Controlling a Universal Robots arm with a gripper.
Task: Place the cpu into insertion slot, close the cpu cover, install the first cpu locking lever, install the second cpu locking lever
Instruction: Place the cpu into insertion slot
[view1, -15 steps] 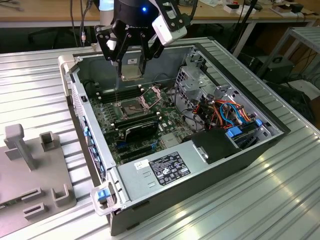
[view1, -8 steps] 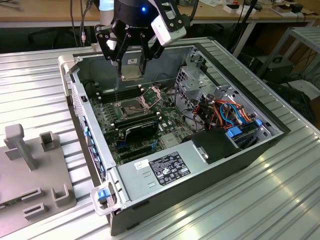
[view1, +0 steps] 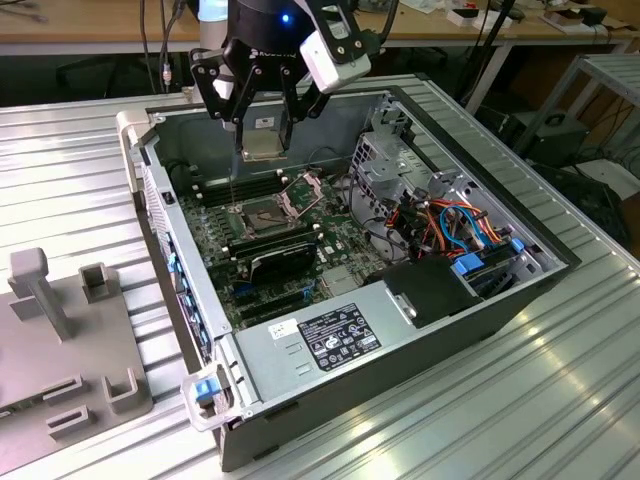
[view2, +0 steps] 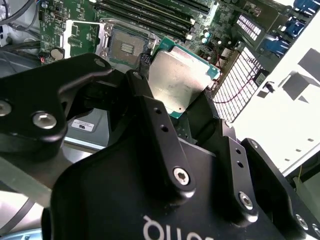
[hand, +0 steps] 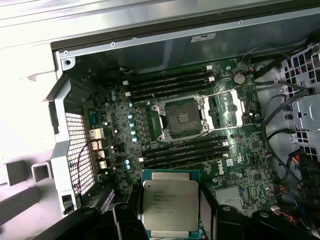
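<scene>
The cpu (view1: 262, 146) is clasped at its edges by the black tool (view1: 262, 138) and is held well above the open computer case (view1: 480, 152), which lies on the ribbed metal desk (view1: 560, 400). That height is seen in the exterior view. In the first wrist view the chip's flat silvery-beige top is seen, and the square insertion slot (hand: 181, 119) is shown bare between long black memory slots (hand: 170, 80), with the thin metal cpu cover (hand: 224, 107) swung open beside it.

Ribbed aluminium tabletop (view1: 560, 400), wooden desk (view1: 90, 35) behind, grey metal rack (view1: 605, 72) at the exterior view's right.
</scene>
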